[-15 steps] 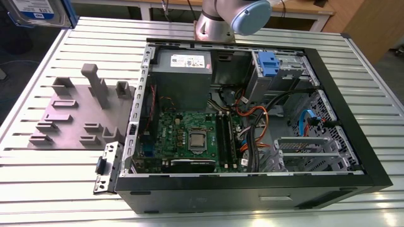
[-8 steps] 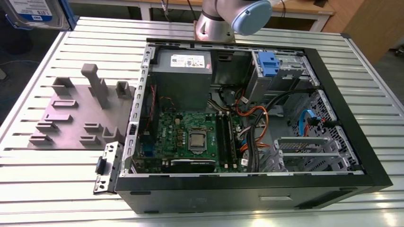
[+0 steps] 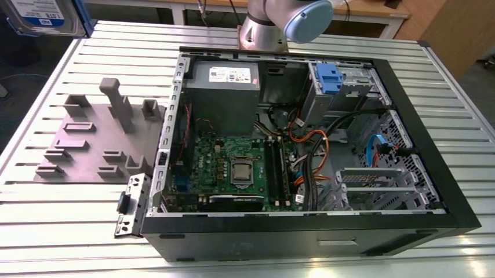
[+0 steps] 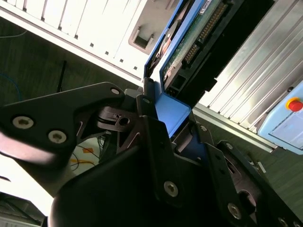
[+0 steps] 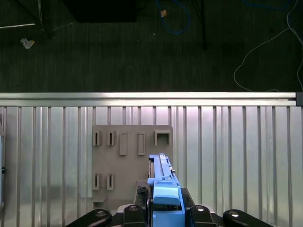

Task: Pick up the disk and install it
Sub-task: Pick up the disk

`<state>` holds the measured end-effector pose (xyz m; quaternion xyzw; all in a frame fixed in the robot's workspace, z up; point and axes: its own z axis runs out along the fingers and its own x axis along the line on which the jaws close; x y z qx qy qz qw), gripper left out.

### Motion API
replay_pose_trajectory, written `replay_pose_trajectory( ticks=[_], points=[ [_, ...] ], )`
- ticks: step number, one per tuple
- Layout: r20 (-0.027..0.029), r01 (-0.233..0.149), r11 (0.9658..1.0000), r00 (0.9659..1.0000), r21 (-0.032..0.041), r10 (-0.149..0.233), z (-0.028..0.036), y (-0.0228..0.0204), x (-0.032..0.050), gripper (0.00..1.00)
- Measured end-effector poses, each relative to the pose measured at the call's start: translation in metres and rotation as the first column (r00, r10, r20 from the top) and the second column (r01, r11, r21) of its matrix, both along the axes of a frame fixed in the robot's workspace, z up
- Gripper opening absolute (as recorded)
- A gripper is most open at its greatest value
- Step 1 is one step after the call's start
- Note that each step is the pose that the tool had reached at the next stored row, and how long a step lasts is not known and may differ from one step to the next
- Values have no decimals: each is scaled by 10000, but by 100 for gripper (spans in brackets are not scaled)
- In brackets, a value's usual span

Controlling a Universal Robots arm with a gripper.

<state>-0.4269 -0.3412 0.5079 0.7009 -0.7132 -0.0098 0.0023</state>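
The disk (image 5: 163, 177) is a drive in a blue plastic carrier. It stands on edge between the dark fingers of my gripper (image 5: 165, 208), which is shut on the carrier's blue end. In the second wrist view the gripper (image 4: 163, 118) clamps that blue end, and the disk's (image 4: 189, 42) green circuit board and connector pins show beyond it. In the exterior view the disk (image 3: 40, 14) hangs high at the far left corner, label facing the camera. It is lifted off the grey holder plate (image 5: 125, 156) and hangs above it.
An open black computer case (image 3: 456, 191) lies on the slatted aluminium table (image 3: 77, 231), with a grey power-supply box (image 3: 224, 87) and a drive bay with a blue clip (image 3: 328, 78) at its far side. The holder plate (image 3: 93, 139) lies at the case's left. Beyond the table edge (image 5: 151, 98) is dark floor.
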Motion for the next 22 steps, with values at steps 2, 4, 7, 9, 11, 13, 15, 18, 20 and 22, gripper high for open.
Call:
replay_pose_trajectory(
  ticks=[2,4,7,9,11,13,15,18,20,22],
  points=[
    [1,0,10000,10000,0,0,0,0,9,36],
    [1,0,10000,10000,0,0,-1,0,20,36],
    [0,0,10000,10000,0,0,0,0,37,36],
    [0,0,10000,10000,0,0,0,0,47,36],
    [0,0,10000,10000,0,0,0,0,56,36],
    [0,1,10000,10000,0,-1,0,0,60,36],
    [0,0,10000,10000,0,0,0,0,64,36],
    [0,0,10000,10000,0,0,0,0,69,36],
    [0,0,10000,10000,0,0,0,0,73,36],
    [0,0,10000,10000,0,0,0,0,100,36]
  ],
)
